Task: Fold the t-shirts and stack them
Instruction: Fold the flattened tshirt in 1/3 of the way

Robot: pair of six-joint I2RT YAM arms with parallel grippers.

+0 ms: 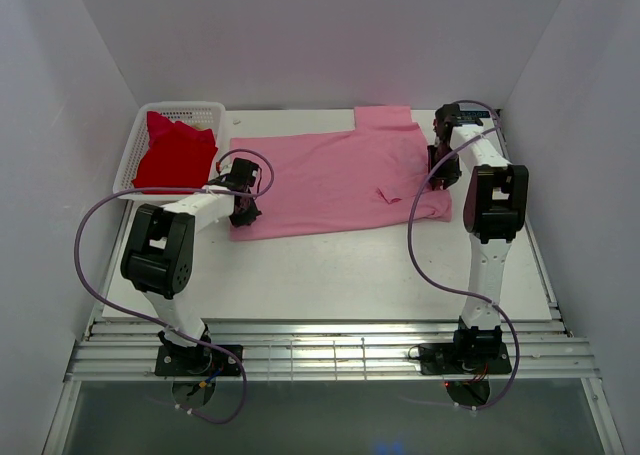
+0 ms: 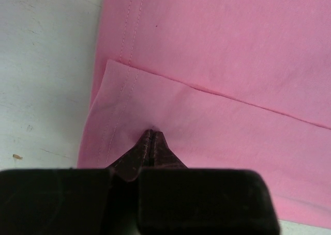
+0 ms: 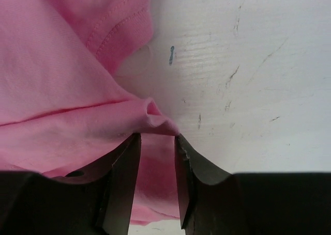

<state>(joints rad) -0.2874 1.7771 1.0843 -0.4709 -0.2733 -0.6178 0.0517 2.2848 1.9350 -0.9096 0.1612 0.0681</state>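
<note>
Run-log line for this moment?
left gripper shut on pink t-shirt hem | right gripper open at its edge | red t-shirt in basket

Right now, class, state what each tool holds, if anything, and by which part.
Left tool pinches the pink t-shirt at its hem corner. Right tool straddles a fold at the shirt's other end; a grip cannot be told.

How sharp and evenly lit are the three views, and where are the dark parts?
Top external: soft, even light, sharp, no glare on the pink t-shirt. Left wrist: seam stitching is sharp, but the left tool fills the bottom as a black, blurred mass. Right wrist: scratches on the table are crisp; the right tool is dark and slightly soft.
</note>
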